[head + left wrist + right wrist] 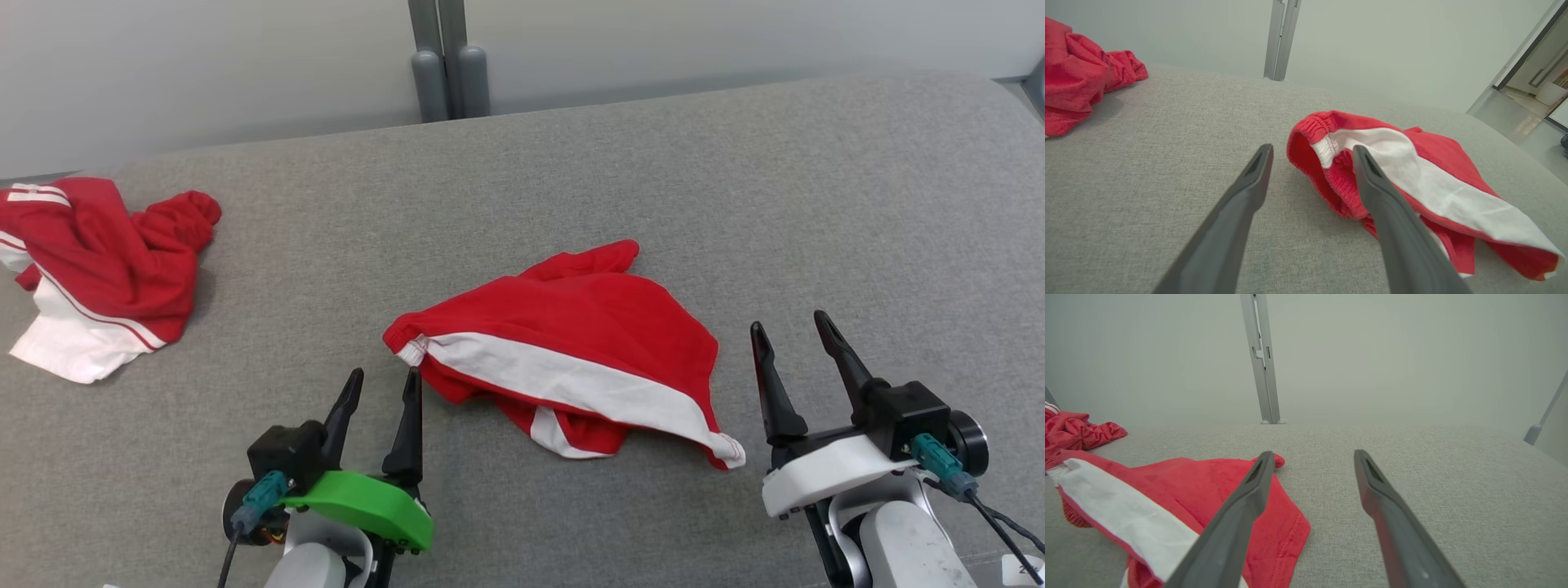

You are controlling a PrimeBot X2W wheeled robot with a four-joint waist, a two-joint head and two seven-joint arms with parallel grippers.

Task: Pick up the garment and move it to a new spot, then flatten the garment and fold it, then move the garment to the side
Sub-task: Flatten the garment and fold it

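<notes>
Wide, empty: left tool, right tool — the left wrist view adds ribbed waistband on garment.

The garment lies on the desk near its middle. A second garment lies on the same desk, well apart at the first one's 10 o'clock and close to the desk's left edge. The left claw sits at the garment's 8 o'clock, just beside its left end, and the right claw at its 3 o'clock, just beside its right edge; behind the desk's far edge, at 12 o'clock, a double post stands before the wall.
</notes>
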